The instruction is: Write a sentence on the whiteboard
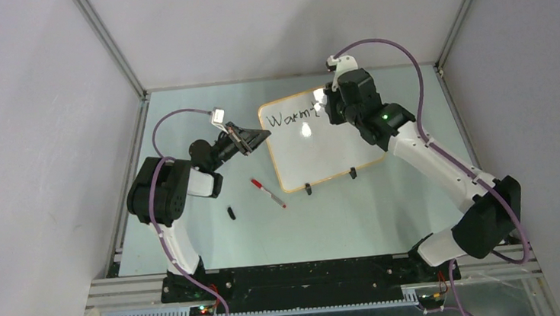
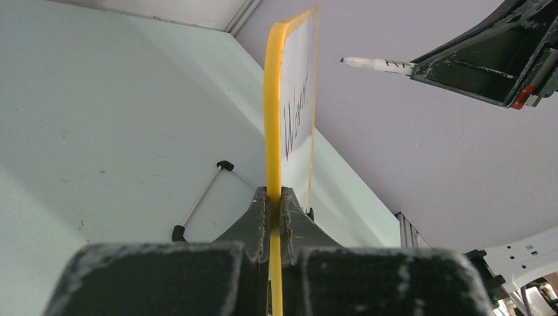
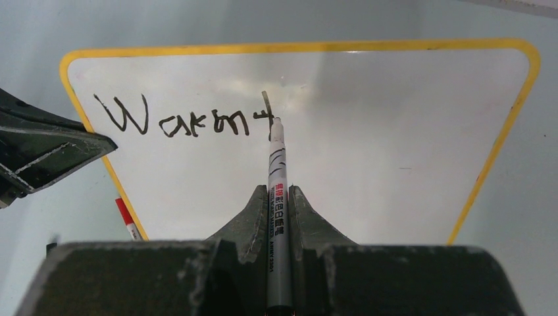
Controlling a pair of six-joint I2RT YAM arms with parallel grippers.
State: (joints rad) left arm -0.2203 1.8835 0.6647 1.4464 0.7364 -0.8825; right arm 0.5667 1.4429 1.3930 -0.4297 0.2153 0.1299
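Closest to the right wrist camera, the right arm's jaws are closed on a slim black marker (image 3: 278, 184), which points away toward the whiteboard (image 3: 395, 131). Its tip sits at the last stroke of the sentence (image 3: 184, 118), which so far reads "Warmt" along the board's top line. In the left wrist view the tip seems to hang just off the glossy face rather than pressing on it.

The board stands toward the far middle of the surface (image 1: 344, 221), tilted. The left arm's jaws are clamped on its yellow frame at the left edge. A red marker (image 1: 267, 192) and a small black cap (image 1: 231, 213) lie on the surface nearer, left of the board.

The likely risk is that the board is held at one edge only, so firm pen pressure could swing it and bend the letters. Too light a touch would leave broken strokes.
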